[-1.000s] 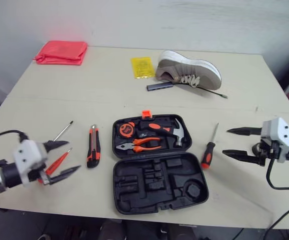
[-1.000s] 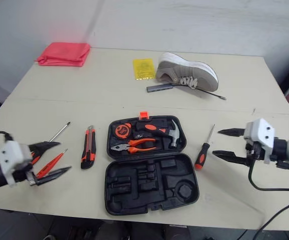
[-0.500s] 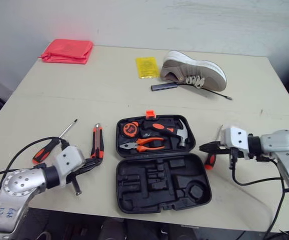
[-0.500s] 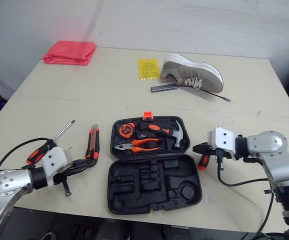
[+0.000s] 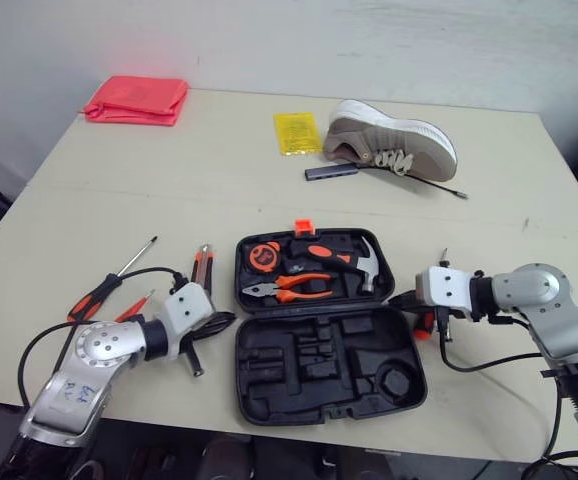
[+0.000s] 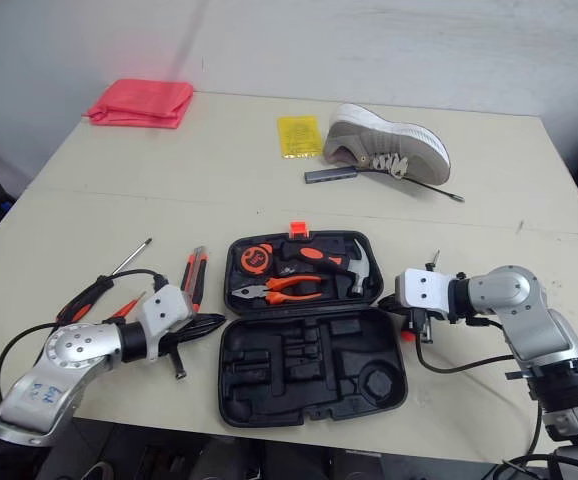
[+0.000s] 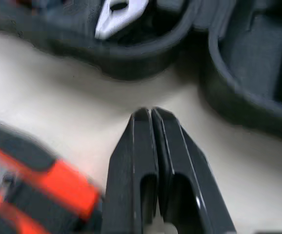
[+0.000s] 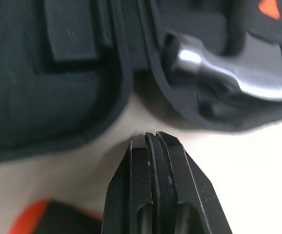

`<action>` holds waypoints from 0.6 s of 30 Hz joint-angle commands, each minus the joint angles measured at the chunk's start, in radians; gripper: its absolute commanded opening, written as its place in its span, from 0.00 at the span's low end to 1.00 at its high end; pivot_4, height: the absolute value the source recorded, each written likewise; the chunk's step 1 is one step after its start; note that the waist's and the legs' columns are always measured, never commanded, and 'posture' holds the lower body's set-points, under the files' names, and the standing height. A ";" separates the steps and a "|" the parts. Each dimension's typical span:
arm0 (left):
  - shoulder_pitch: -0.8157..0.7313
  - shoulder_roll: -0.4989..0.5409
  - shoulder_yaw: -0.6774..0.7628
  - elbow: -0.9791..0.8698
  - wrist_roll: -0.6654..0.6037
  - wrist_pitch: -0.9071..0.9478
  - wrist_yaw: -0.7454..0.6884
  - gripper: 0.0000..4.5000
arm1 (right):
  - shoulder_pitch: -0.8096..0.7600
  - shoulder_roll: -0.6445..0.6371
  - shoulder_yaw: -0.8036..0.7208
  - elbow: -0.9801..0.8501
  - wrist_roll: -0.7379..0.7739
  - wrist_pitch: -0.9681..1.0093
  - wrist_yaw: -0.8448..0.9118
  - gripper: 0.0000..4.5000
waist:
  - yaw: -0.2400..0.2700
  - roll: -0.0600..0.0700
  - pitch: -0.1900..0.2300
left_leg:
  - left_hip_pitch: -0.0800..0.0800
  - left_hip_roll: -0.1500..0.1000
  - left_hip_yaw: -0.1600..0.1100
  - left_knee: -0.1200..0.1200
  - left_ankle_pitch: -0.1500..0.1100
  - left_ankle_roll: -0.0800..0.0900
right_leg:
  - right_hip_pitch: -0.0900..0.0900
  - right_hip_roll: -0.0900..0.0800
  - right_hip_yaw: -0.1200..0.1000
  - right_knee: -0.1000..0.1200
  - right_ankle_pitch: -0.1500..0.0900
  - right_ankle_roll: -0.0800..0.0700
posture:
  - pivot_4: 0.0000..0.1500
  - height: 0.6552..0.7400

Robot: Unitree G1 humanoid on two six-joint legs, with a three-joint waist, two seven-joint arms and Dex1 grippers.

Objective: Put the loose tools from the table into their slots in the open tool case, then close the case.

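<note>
Beige counter [image 5: 219,170] fills the head view, and the open tool case [image 5: 269,400] sits at centre frame. Its upper half holds the hammer [image 5: 354,262], pliers [image 5: 289,288] and tape measure [image 5: 260,257]; its lower half shows bare slots.

Loose work remains. A utility knife [image 5: 201,272] lies just left of the case, with a black-handled screwdriver [image 5: 94,297] and a slim red screwdriver [image 5: 132,306] further left. An orange-handled screwdriver [image 5: 426,326] lies at the case's right edge.

Left pincer [image 5: 221,321] is clenched on nothing, tips low by the case's left rim, knife just beside it. Right pincer [image 5: 402,297] is likewise clenched and empty, tips by the right rim, near that orange handle.

Danger, as I read it: both tips sit so near the rim that a forward push would shove the case rather than pick anything up. Neither can grasp until it opens, and a round handle may roll away if clipped sideways.
</note>
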 commanded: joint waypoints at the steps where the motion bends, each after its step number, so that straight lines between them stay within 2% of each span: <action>1: -0.026 -0.007 -0.031 -0.005 0.009 0.016 -0.008 0.01 | -0.003 0.008 -0.003 -0.034 0.009 0.003 -0.001 0.00 | 0.000 0.000 0.000 | 0.000 0.000 0.000 0.000 0.000 0.000 | 0.000 0.000 0.000 0.000 0.000 0.000 | 1.00 1.00; 11: -0.074 -0.025 -0.011 -0.041 -0.078 0.133 -0.042 0.01 | 0.038 -0.013 -0.012 -0.097 0.041 0.043 0.032 0.00 | 0.000 0.000 0.000 | 0.000 0.000 0.000 0.002 0.000 0.000 | 0.000 0.000 0.000 0.001 0.000 0.000 | 1.00 1.00; 18: -0.168 -0.022 -0.039 0.032 -0.052 0.147 -0.055 0.01 | 0.098 -0.063 -0.038 -0.185 0.089 0.098 0.075 0.00 | 0.004 0.000 0.000 | -0.001 -0.001 0.000 0.003 0.000 0.001 | 0.000 0.000 0.000 0.001 0.000 0.000 | 1.00 1.00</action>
